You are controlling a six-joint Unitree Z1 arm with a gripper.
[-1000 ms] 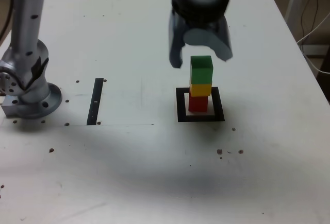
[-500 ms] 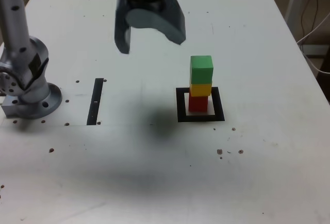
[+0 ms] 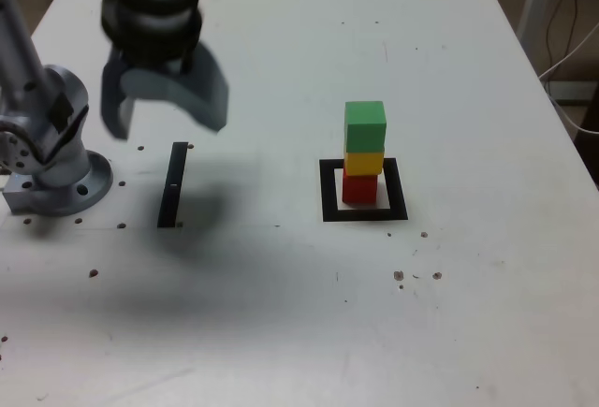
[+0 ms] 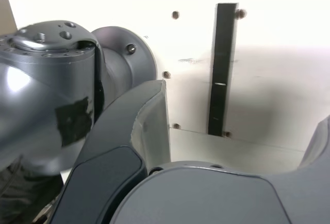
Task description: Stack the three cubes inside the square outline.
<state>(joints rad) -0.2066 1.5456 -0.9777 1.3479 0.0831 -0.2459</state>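
Note:
Three cubes stand in one stack: a green cube (image 3: 365,126) on top, a yellow cube (image 3: 364,162) in the middle, a red cube (image 3: 359,187) at the bottom. The stack rests inside the square outline (image 3: 328,192), a black frame with a white centre. My gripper (image 3: 165,112) hovers far off toward the exterior view's left, above the thin black strip, open and empty. In the wrist view my gripper (image 4: 242,126) shows wide jaws with nothing between them; the cubes are out of that view.
A thin black strip (image 3: 174,184) (image 4: 223,69) lies on the white table (image 3: 281,313). The arm's grey base (image 3: 51,159) (image 4: 51,90) stands at the exterior view's left edge. Small dark screw holes dot the tabletop. Cables hang past the table's right edge.
My open gripper has swung away from the cube stack toward the exterior view's left and now hangs over the black strip. The stack has not moved.

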